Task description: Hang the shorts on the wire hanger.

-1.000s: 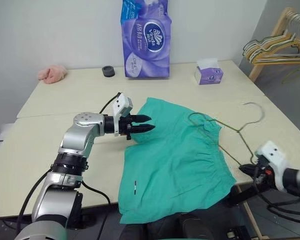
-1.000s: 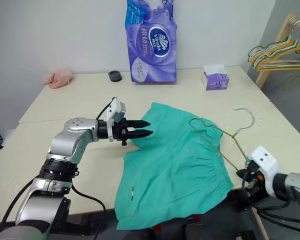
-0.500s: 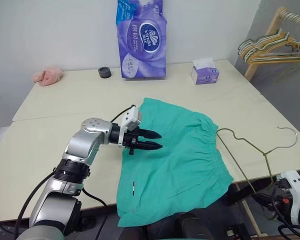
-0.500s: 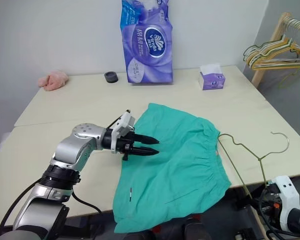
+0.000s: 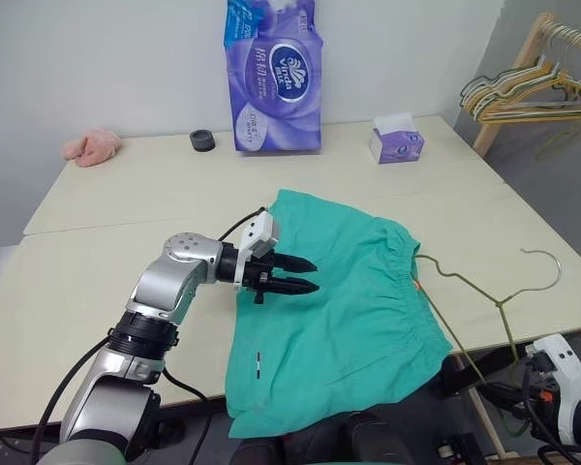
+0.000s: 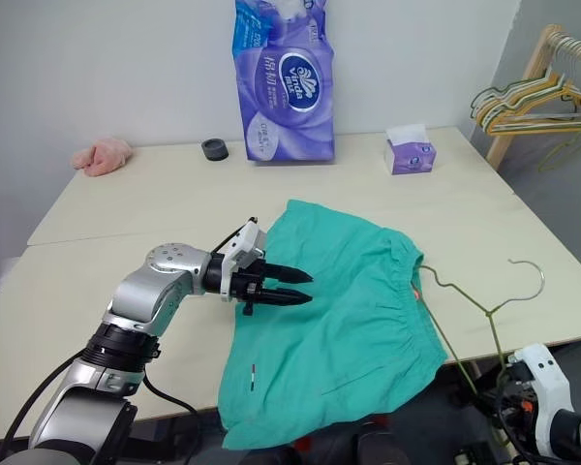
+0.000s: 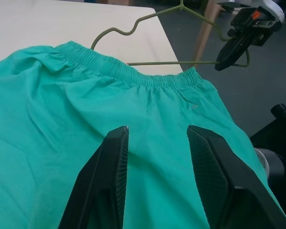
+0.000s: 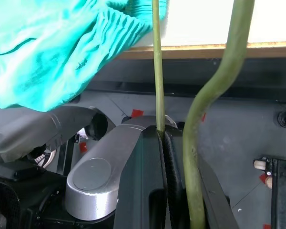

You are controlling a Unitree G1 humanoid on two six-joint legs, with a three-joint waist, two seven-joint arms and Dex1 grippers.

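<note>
Left eye view against the frame a second ago: the wire hanger (image 5: 484, 291) has come off the shorts (image 5: 339, 310). Then its shoulder lay over the waistband with the hook above the fabric's far corner; now it lies on bare worktop (image 5: 107, 203) just beside the waistband, its hook nearer the worktop's right edge and one long side running off the front edge. The right tool (image 8: 163, 143) has dropped back below that front edge. The left tool (image 5: 305, 276) has shifted only a little and is still over the shorts' left side. The shorts themselves lie much as before, spread flat with the gathered waistband to the right and the leg hems to the left, the near leg's side hanging over the front edge.

The left tool's two black fingers (image 7: 109, 181) stand moderately spread, pointing across the fabric toward the waistband and hovering well above it, gripping nothing. The right tool's fingers are pressed together on the hanger's thin wire, pinching it where it runs down past the worktop edge, as the right wrist view shows.

Farther back stand a purple tissue-roll pack (image 5: 276, 77), a small tissue box (image 5: 397, 143), a black ring (image 5: 202, 140) and a pink cloth lump (image 5: 90, 145).
</note>
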